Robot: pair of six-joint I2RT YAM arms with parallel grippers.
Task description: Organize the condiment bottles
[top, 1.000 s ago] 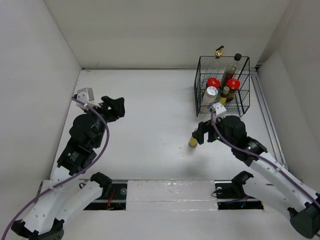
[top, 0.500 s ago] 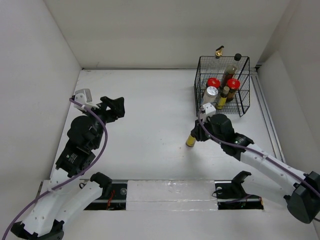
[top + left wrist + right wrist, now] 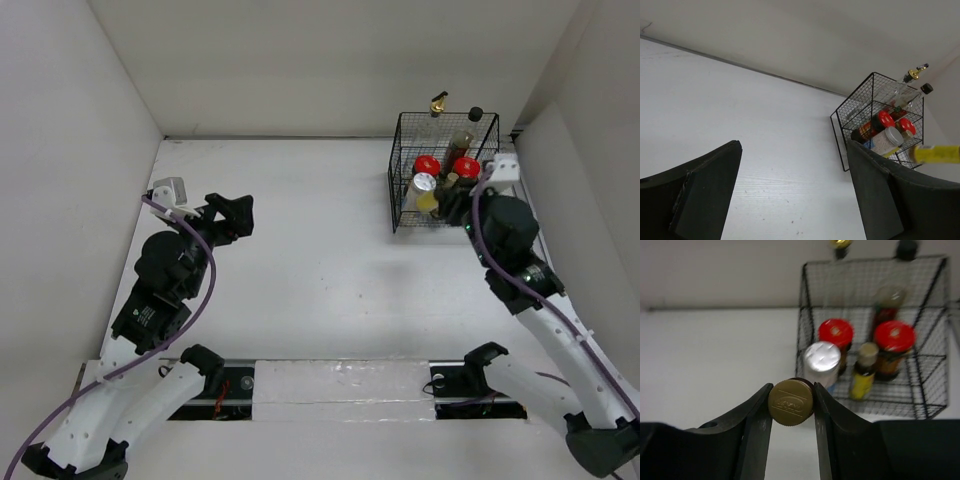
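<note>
Left claw (image 3: 238, 213): jaws wide, nothing between them, well to the left of the basket (image 3: 391, 170) above the bare worktop (image 3: 300, 220).

Basket contents, left to right: silver-lidded jar (image 3: 822, 357), red-lidded jar (image 3: 836, 333), small yellow bottle (image 3: 863, 375), second red-lidded jar (image 3: 894, 336). At the basket's far side stand the tall clear bottle with the gold spout (image 3: 438, 101) and the dark black-capped bottle (image 3: 474, 114).

Right claw (image 3: 791, 390): narrowed on the last yellow bottle (image 3: 790, 403), clamped at its brown cap end and carried tilted, bottom end down, at the basket's near side. Whether it has passed the rim cannot be told.

Hazards:
- A tilted bottle may catch the wire wall or rim; tilt it upright before lowering.
- The silver-lidded jar sits closest to the entry path and could be knocked over.
- The grip is on a round end, so the bottle may slip or swing on contact.

Markings: the held cap carries an embossed mark, unreadable. No label in the basket is legible.
</note>
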